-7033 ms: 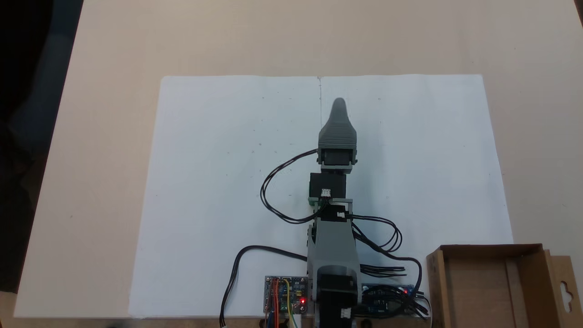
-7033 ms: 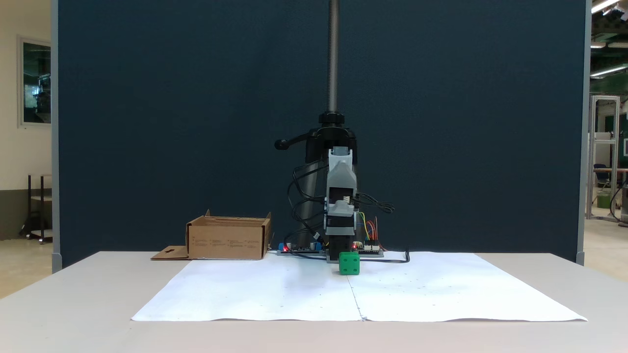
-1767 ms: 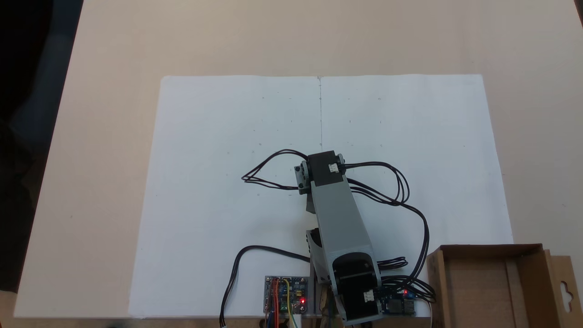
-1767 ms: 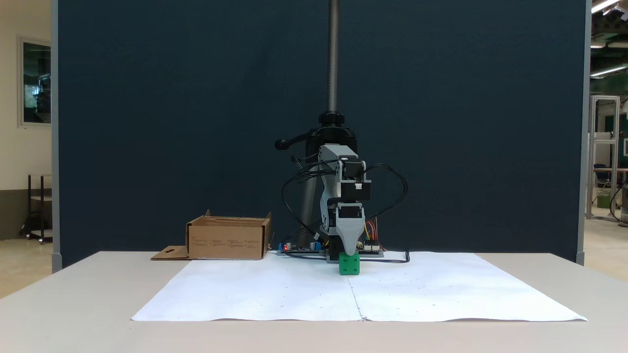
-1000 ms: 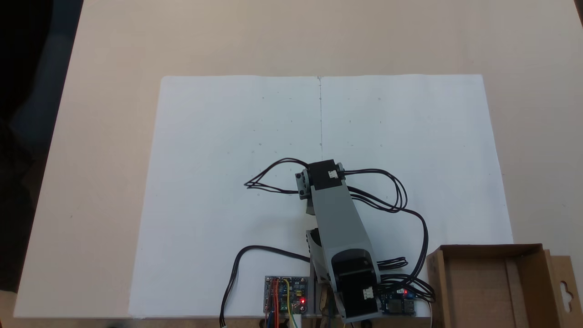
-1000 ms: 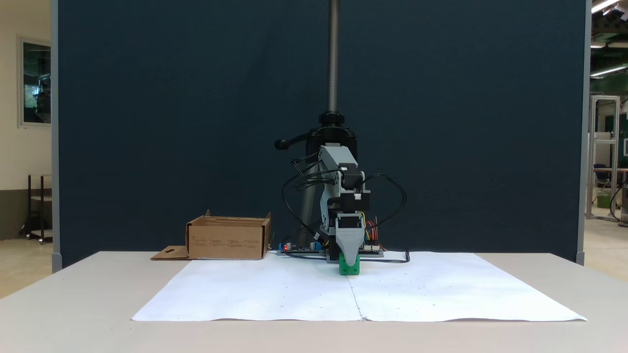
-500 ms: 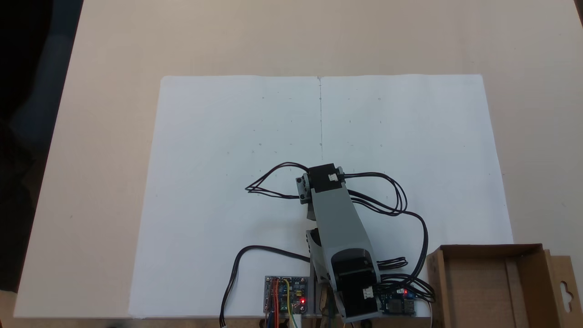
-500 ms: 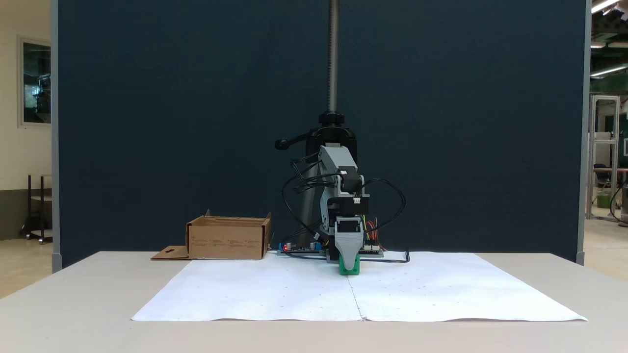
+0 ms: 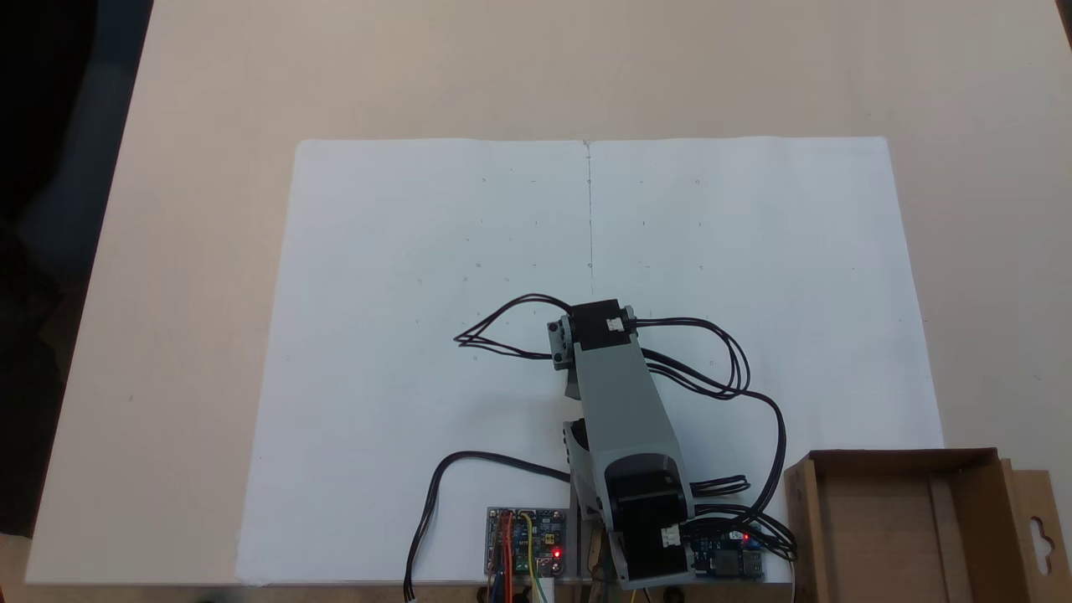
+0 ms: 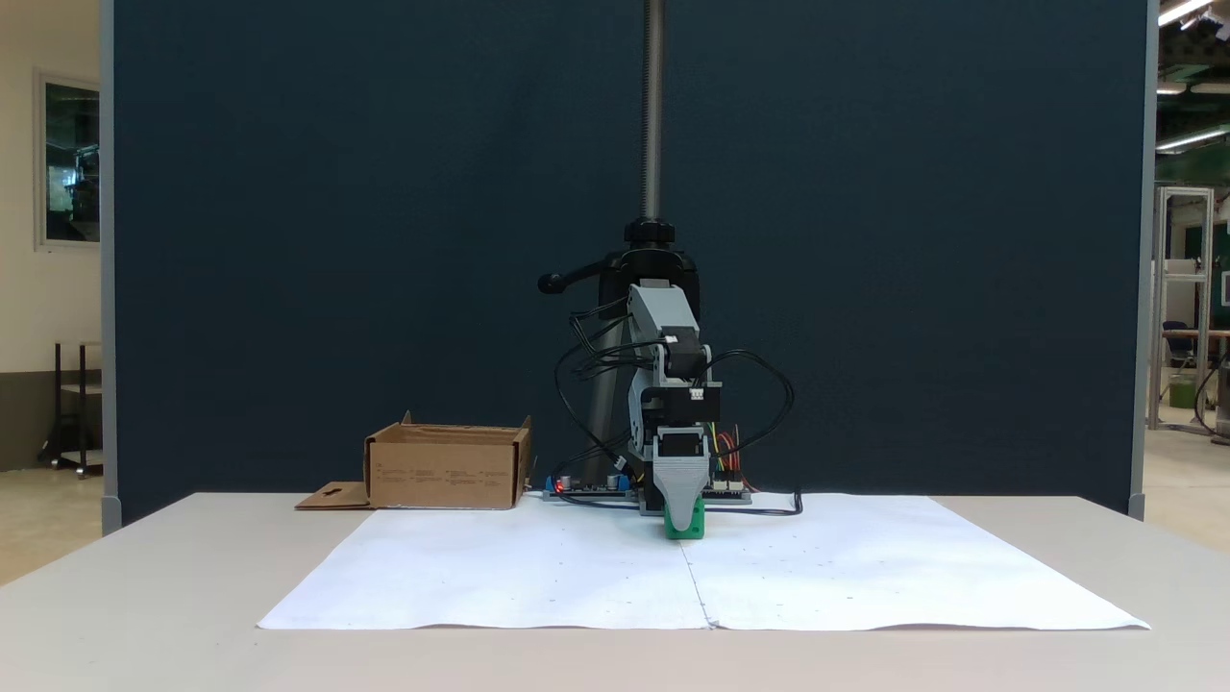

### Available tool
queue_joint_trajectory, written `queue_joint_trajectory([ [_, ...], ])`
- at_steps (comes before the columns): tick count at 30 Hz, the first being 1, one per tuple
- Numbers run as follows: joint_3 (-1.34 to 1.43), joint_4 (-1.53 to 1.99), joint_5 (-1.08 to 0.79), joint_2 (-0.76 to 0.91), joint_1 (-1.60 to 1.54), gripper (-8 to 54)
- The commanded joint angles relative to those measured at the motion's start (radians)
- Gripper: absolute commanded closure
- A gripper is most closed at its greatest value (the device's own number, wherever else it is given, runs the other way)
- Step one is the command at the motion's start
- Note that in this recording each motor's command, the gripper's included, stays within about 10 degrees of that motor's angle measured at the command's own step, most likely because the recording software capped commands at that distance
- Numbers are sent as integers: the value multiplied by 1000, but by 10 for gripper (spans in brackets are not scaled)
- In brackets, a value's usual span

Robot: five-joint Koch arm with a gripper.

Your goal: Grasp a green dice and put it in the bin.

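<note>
The green dice [image 10: 700, 525] sits on the white paper just in front of the arm's base. My gripper [image 10: 682, 524] points straight down onto it. Its grey front jaw covers the middle of the dice's face, and green shows on both sides of the tip. The second jaw lies behind the first, so the gap between them is hidden. Seen from above, the grey forearm [image 9: 624, 402] covers both the dice and the jaws. The bin [image 9: 879, 528] is a brown cardboard box at the lower right of that view, and the same bin [image 10: 447, 471] stands left of the arm in the front view.
White paper [image 9: 419, 251] covers the middle of the beige table [image 9: 209, 84]. Circuit boards [image 9: 526, 540] with red lights sit by the arm's base. Black cables [image 9: 737, 360] loop out on both sides of the arm. A dark panel and a metal pole [image 10: 653, 106] stand behind it.
Since the earlier pictures the gripper has come down further over the dice, so its tip now covers more of the green face. The dice and the bin have not moved.
</note>
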Motion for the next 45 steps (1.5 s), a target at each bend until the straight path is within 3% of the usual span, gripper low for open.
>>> queue_joint_trajectory([
  [1,-12,-43,-63,-2,-15,38],
  [8,-6,-48,-66,-5,-15,74],
  [13,0,-54,-64,-3,-17,146],
  [18,0,-61,-64,-3,-18,149],
  [25,2,-61,-64,-3,-18,336],
  [37,-20,-372,-64,51,169,336],
  [45,-195,-561,-133,46,408,335],
])
